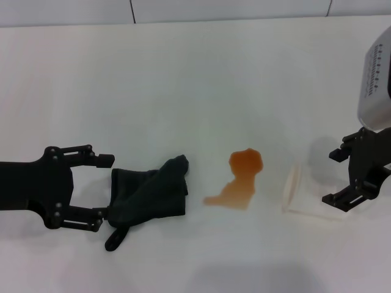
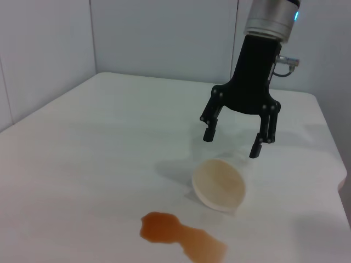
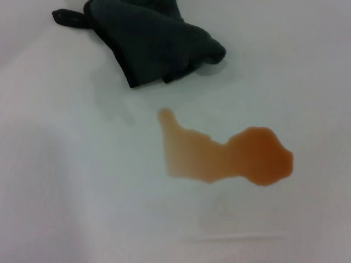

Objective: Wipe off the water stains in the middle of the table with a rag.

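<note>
Plainly the left gripper (image 1: 105, 186) is hovering at the left with its jaws apart, straddling the near end of the rag (image 1: 149, 194), a dark, soft, crumpled cloth with a loose tail. Closing on only that edge is risking a slipping, dragging bundle that smears rather than soaks. The water stains (image 1: 239, 179) are lying mid-surface just beside the rag: a thin, orange-brown, translucent blob with a paler tail on the smooth white surface (image 1: 183, 73). A tipped white cup (image 1: 299, 192) is lying near the puddle; a wide sweep is likely knocking it. The right gripper (image 1: 360, 177) is hovering over it, jaws apart
</note>
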Robot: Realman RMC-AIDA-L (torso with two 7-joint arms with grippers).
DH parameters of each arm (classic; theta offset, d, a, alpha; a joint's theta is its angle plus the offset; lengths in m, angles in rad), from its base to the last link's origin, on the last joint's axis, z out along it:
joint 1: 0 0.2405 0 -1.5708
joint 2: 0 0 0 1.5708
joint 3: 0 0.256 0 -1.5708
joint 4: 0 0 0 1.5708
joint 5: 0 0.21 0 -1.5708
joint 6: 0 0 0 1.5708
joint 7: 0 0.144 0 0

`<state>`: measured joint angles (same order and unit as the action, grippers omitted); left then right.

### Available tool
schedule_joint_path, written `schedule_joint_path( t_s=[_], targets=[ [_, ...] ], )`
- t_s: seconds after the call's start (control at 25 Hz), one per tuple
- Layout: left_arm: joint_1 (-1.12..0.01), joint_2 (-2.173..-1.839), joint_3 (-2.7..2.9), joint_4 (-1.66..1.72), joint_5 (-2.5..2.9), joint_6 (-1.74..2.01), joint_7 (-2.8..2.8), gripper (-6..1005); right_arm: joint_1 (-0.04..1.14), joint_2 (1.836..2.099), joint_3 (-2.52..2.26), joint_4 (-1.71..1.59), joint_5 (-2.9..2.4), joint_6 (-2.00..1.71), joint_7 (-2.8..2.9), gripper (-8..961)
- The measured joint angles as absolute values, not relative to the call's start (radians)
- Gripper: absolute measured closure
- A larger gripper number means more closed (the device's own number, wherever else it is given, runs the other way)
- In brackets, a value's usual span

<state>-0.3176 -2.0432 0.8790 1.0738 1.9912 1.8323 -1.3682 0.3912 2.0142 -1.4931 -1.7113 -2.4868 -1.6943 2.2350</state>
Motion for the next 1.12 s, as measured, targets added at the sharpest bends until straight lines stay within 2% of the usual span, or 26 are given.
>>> schedule_joint_path(
  t_s=[1.12],
  targets=[
    [-0.317,-2.045,0.876,1.072,1.993,1.825,-1.368,109,0.405,2.016,-1.584,-1.628,-2.522,-1.605,2.250,159]
  ],
)
